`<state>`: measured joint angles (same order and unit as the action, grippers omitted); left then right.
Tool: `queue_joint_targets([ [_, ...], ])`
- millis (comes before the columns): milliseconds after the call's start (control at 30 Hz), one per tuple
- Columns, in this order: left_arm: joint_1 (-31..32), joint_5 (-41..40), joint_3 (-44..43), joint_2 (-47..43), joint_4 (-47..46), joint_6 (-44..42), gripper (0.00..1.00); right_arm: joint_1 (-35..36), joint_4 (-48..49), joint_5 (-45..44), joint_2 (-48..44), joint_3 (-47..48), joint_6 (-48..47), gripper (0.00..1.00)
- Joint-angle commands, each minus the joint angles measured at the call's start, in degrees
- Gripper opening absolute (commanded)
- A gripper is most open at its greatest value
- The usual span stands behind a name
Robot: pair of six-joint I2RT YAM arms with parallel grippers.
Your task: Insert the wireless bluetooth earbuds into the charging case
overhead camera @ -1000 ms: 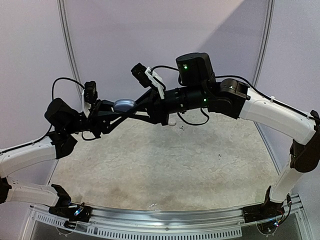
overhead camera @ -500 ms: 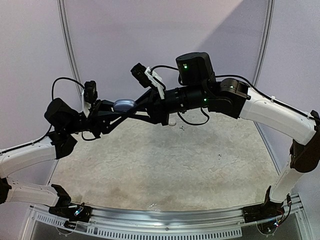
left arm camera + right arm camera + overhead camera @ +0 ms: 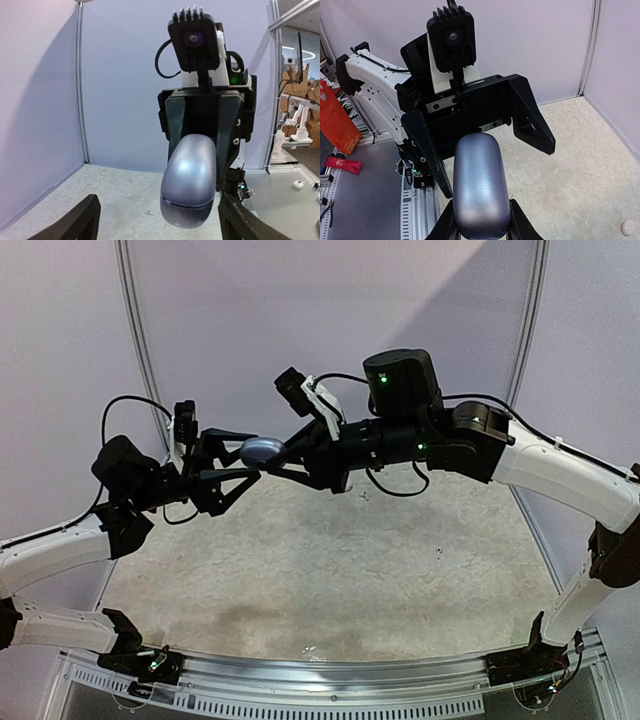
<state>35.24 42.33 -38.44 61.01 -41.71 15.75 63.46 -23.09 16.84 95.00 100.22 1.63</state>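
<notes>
Both arms are raised and meet in mid-air over the table [image 3: 350,580], whose top is pale and mottled. The charging case [image 3: 262,450], a smooth oval shell of grey-lilac, hangs there well above the table. It is clamped at 1 end by the right tool [image 3: 284,456]. In the left wrist view that tool's 2 dark pads press against the sides of the case, and the free rounded end points toward the camera. A thin seam runs across that end and the lid looks shut.

The left tool [image 3: 246,458] faces the case from the other side with its 2 fingers spread wide apart. From the right wrist view, 1 finger [image 3: 425,150] stands to the left of the case and the other to the right, neither touching it.

A tiny pale round thing [image 3: 628,227] lies on the table at the lower right of the right wrist view. It may be 1 of the earbuds, but it is too small to tell.
</notes>
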Motion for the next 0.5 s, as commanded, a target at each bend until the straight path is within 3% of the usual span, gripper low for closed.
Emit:
queue_joint_targets([
  [0, 0.4, -2.2, 1.1, -1.1, 2.8, -1.8, 0.91, -3.4, -0.4, -3.2, -4.0, -4.0, 5.8, 0.0],
  [200, 0.3, -4.7, 1.6, -1.9, 4.7, -3.2, 0.97, -18.1, -11.3, -5.6, -8.7, -13.7, 22.8, 0.0],
  [300, 0.3, -5.3, 1.7, -2.3, 5.5, -3.8, 0.97, -28.7, -15.4, 0.6, -10.0, -21.9, 31.7, 0.0],
  [467, 0.1, -5.8, 2.0, -2.9, 6.9, -4.4, 0.97, -45.0, -11.8, 11.0, -10.5, -35.8, 36.1, 0.0],
])
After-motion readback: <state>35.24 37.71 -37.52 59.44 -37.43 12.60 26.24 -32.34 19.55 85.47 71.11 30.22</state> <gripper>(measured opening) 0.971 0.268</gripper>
